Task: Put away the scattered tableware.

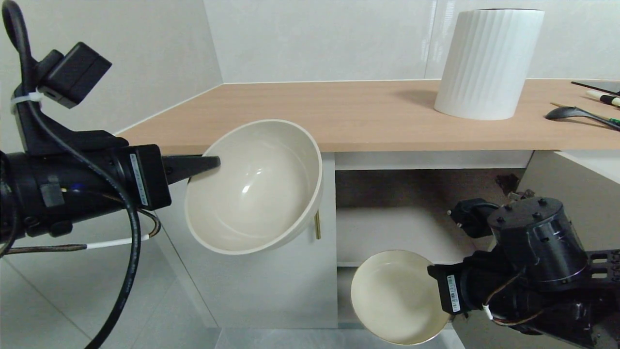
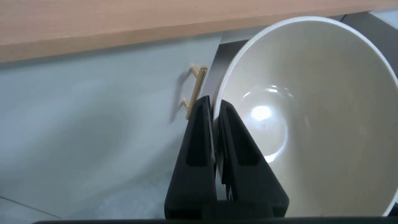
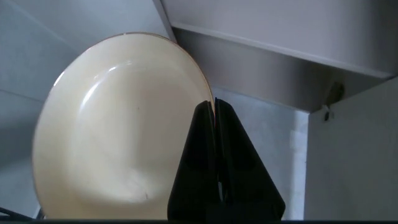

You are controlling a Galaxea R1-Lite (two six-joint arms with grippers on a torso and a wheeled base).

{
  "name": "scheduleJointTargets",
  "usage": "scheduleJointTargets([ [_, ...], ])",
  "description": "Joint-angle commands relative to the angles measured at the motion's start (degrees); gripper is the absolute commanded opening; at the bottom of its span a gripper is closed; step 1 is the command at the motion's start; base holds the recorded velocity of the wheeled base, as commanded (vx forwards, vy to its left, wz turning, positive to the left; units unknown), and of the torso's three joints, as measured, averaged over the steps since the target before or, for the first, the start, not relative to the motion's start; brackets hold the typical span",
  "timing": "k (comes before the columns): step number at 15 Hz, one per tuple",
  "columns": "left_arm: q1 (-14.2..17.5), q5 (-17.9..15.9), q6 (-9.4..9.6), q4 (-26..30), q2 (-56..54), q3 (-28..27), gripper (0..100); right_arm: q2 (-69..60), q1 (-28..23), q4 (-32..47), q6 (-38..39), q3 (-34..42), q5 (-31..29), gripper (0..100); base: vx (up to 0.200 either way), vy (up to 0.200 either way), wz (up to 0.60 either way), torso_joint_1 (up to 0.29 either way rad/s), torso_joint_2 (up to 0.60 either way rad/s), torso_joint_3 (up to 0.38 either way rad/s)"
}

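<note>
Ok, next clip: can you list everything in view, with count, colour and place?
bowl: 1, cream, tipped on its side in front of the counter edge, held by its rim
plate: 1, cream, low in front of the open cabinet, held by its rim
ribbed container: 1, white, upright on the countertop
spoon: 1, black, lying at the countertop's right end
thin utensils: a few, black and white, at the right edge, cut off
countertop: 1, light wood
cabinet door: 1, white, closed, with a brass handle
open cabinet: 1, under the countertop
left gripper: black, shut on bowl
right gripper: black, shut on plate
</note>
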Motion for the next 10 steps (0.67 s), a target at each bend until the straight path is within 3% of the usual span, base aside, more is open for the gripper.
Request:
scheduleJointTargets([
  [1, -0.1, 0.0, -0.01, 0.0, -0.1, 0.1, 0, 4.5, 0.1, -2.0, 1.2, 0.2, 0.7, 0, 0.000, 0.000, 0.00, 0.000, 0.00, 0.000],
  [5, -1.8, -0.1, 0.07, 0.1, 0.7, 1.4, 0, 19.8, -0.1, -15.8, 3.0, -0.1, 1.3, 0, 0.000, 0.000, 0.00, 0.000, 0.00, 0.000],
  [6, -1.8, -0.1, 0.07, 0.1, 0.7, 1.4, 0, 24.9, -0.3, -22.6, 3.2, 0.1, 1.1, 0, 0.000, 0.000, 0.00, 0.000, 0.00, 0.000],
  [8, -1.8, -0.1, 0.07, 0.1, 0.6, 1.4, 0, 30.1, -2.7, -30.3, 4.2, 0.2, 0.3, 0, 0.000, 0.000, 0.00, 0.000, 0.00, 0.000],
  [10, -1.8, -0.1, 0.07, 0.0, 0.7, 1.4, 0, 31.9, -6.2, -32.7, 6.0, -2.3, 0.4, 0, 0.000, 0.000, 0.00, 0.000, 0.00, 0.000],
])
